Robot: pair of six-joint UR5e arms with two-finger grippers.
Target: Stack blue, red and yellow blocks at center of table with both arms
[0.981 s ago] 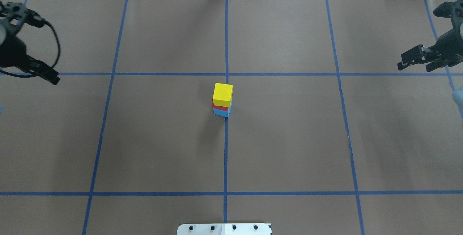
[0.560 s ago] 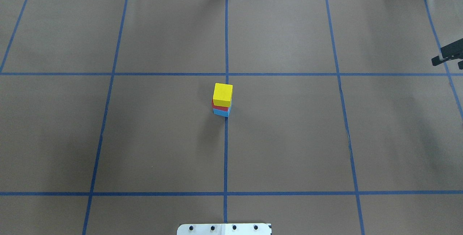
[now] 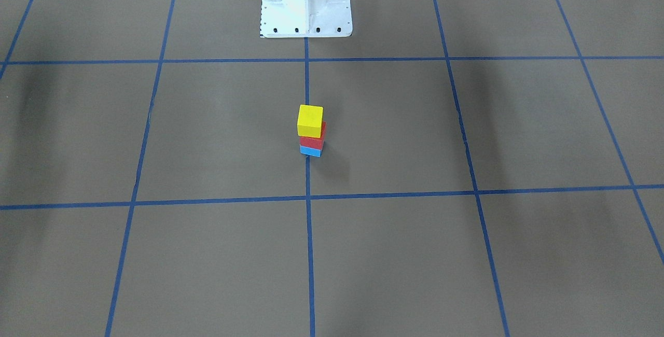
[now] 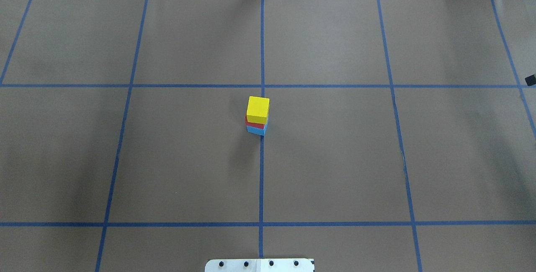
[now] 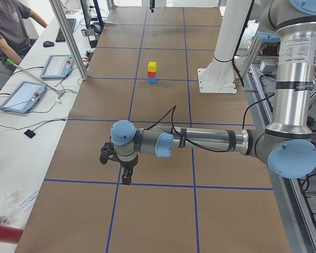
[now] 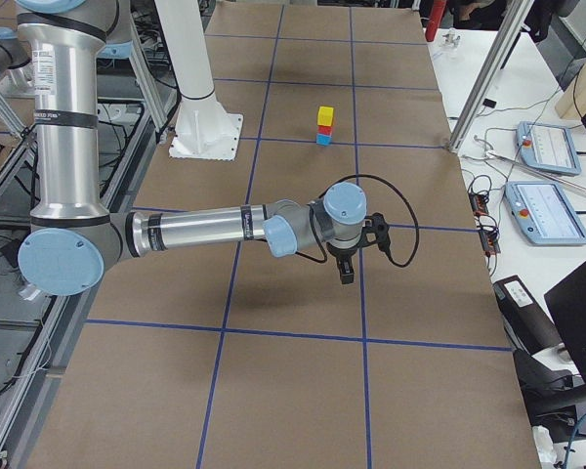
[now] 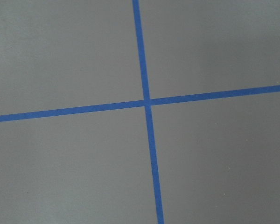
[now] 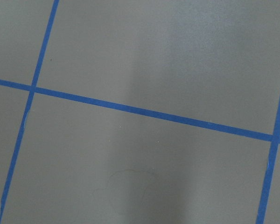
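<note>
The yellow block point(image 4: 258, 109) sits on the red block point(image 4: 254, 124), which sits on the blue block point(image 4: 256, 130), as one upright stack at the table's centre on the middle blue tape line. The stack also shows in the front-facing view point(image 3: 310, 121). No gripper touches it. My left gripper point(image 5: 126, 176) hangs over the table far from the stack, seen only in the exterior left view; I cannot tell if it is open or shut. My right gripper point(image 6: 346, 272) likewise hangs far from the stack; only a sliver of it point(image 4: 531, 80) shows overhead. Both wrist views show bare paper and tape.
The white robot base point(image 3: 306, 5) stands at the robot's side of the table. Brown paper with a blue tape grid point(image 4: 261, 85) covers the table. Tablets point(image 5: 21, 96) and a metal post point(image 5: 68, 39) stand beyond the far edge, where an operator point(image 5: 8, 23) sits.
Both arms have drawn outward, away from the stack. The left arm has left the overhead view; the right has slid to its right edge. The stack has not moved.
</note>
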